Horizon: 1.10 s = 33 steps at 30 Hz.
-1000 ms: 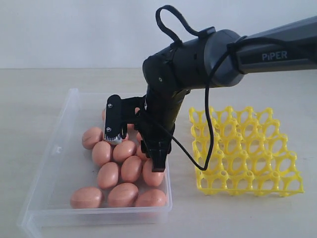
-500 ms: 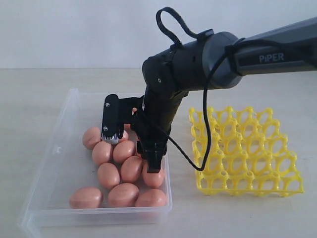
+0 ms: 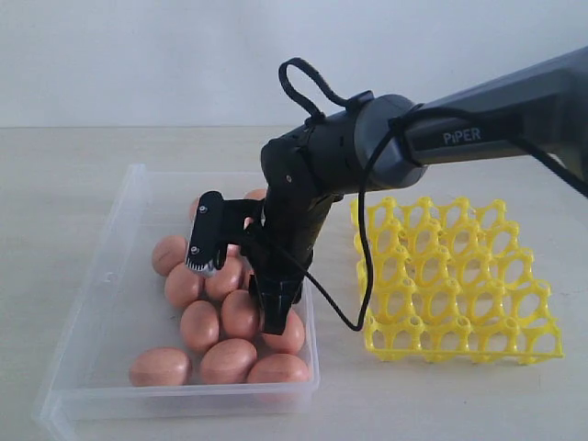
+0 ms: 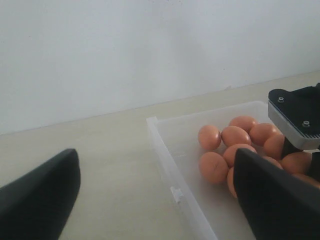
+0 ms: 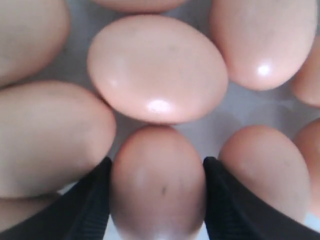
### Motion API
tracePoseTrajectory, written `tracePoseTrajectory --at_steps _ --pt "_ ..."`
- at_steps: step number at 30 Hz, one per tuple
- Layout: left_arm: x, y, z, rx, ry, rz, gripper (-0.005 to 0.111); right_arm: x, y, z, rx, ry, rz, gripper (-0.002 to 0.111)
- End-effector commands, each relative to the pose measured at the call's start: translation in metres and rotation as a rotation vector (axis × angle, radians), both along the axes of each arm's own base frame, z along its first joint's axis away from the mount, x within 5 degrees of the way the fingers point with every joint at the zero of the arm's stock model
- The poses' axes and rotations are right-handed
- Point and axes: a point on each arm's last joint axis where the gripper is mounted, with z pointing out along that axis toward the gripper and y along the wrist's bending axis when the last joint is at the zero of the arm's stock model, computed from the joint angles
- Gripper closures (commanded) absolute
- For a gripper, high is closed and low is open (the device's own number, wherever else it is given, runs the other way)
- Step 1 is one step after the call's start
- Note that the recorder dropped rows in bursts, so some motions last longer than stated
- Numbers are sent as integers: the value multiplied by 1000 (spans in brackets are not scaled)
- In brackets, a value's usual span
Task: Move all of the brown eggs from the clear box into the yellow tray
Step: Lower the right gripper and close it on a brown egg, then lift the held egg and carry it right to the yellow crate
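**Right end effector clamps an egg inside the box; left one hangs released**

The right end effector (image 3: pixel 276 320) reaches down into the clear box (image 3: pixel 118 241), close to the wall that faces the yellow tray (image 3: pixel 459 285). In the right wrist view its two dark fingers (image 5: pixel 82 210) press against opposite sides of one brown egg (image 5: pixel 157 190). The egg is grasped, narrow end pointing away from the camera. It sits low among its neighbours, and whether it has left the floor of the box cannot be told.

The other brown eggs (image 3: pixel 228 360) lie packed together in the half of the box nearest the tray, many of them touching. The far side of the box floor shows bare plastic. Every egg in view is in the box.

The yellow tray rests on the table (image 3: pixel 55 156) just beside the box, on the right of the exterior view. The two do not touch.

A black block with a pale ribbed underside (image 3: pixel 204 243) juts from the right arm's wrist and hangs above the eggs. A black cable (image 3: pixel 308 78) loops over the arm (image 3: pixel 464 136), which bears the lettering "PiPER".

The left end effector (image 4: pixel 155 160) is released. Its dark fingers (image 4: pixel 40 200) stand wide apart with nothing between them, above the table beside a corner of the box. It does not appear in the exterior view.
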Motion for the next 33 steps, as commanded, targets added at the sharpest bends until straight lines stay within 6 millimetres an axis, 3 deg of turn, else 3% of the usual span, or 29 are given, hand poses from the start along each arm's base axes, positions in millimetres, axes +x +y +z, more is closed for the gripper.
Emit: tracePoseTrajectory --at_steps 1,11,20,23,27,33 --pt "0 0 0 -15 -4 1 29 5 3 3 67 -20 -59 108" --pt "0 0 0 -15 -4 1 29 25 -5 7 371 44 -364 109" --pt "0 0 0 -15 -4 1 29 21 -38 2 678 -367 -592 109" --pt "0 0 0 -15 -4 1 29 5 -38 1 973 -327 -546 109" --pt "0 0 0 -15 -4 1 29 -19 -42 11 1395 -228 -358 109" --pt "0 0 0 -15 -4 1 29 -23 -63 2 1379 -233 -428 109"
